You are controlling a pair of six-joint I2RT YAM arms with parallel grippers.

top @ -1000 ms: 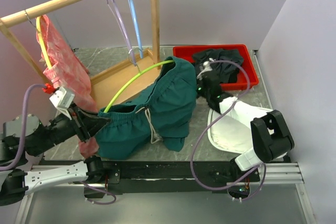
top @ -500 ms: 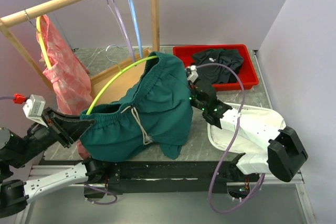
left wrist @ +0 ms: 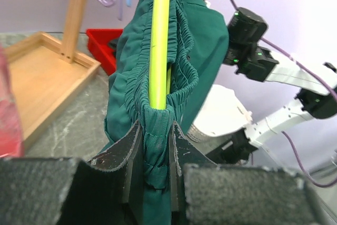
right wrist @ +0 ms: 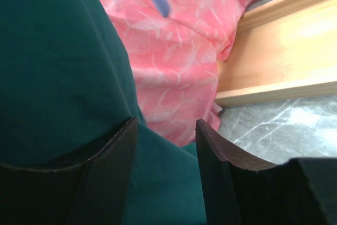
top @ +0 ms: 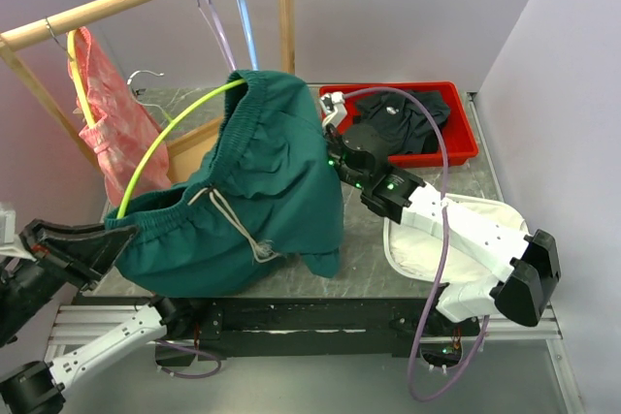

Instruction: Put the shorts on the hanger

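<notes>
Noted the dark teal-green fabric shorts (top: 277,191) draped above the desk (top: 367,239), waistband strung along the thin lime-green plastic hanger (top: 160,138), its long axis running away from my left pincer (left wrist: 152,130), clenched on both; right pincer (right wrist: 166,125) at the shorts' far side, grip unclear.

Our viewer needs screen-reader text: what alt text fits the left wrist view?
The left pincer clamps the shorts at the waistband, bunched around the green hanger. Behind are the right arm, a red bin and a wooden tray.
</notes>
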